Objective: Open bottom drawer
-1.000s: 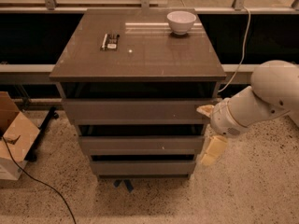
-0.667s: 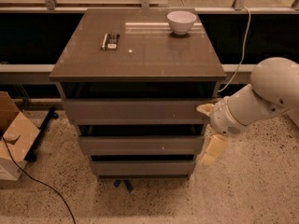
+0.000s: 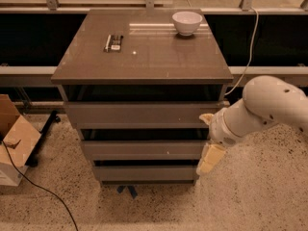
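Note:
The cabinet has three grey-brown, handle-less drawer fronts stacked under its top. The bottom drawer (image 3: 144, 173) is the lowest and narrowest-looking front, just above the floor, and it looks pushed in. My gripper (image 3: 208, 139) is at the cabinet's right front corner, level with the middle drawer (image 3: 144, 149). Its two cream fingers are spread apart, one fingertip (image 3: 207, 118) by the top drawer's right end and the other (image 3: 211, 159) hanging just above and right of the bottom drawer's right end. It holds nothing.
A white bowl (image 3: 187, 22) and a small dark flat object (image 3: 113, 42) lie on the cabinet top (image 3: 144, 57). A cardboard box (image 3: 13, 143) and a black cable (image 3: 43, 191) lie on the speckled floor at left. A white cord (image 3: 248, 52) hangs at right.
My gripper has shifted slightly left and down, closer to the cabinet's right edge. The drawers have not moved.

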Motion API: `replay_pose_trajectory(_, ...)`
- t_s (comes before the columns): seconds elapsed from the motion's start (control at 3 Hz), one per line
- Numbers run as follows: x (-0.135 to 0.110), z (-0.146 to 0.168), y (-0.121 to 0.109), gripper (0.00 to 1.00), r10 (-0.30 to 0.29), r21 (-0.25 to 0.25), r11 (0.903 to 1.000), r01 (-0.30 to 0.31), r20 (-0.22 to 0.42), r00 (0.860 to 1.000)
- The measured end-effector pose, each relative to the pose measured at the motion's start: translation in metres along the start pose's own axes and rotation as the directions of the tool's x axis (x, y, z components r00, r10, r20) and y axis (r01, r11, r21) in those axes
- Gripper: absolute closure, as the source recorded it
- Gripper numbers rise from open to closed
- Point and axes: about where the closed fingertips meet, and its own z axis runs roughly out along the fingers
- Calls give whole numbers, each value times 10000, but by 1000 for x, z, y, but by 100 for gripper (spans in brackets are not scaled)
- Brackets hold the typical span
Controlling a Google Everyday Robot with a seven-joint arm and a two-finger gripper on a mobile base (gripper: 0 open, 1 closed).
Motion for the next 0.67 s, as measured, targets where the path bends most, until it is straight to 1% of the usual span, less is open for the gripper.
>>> replay_pose_trajectory(0.33,14,23,-3,0,140,161,9998,-142,123,9998)
replay_pose_trajectory(0.67,40,57,0,0,544,422,9974,-578,760,9956)
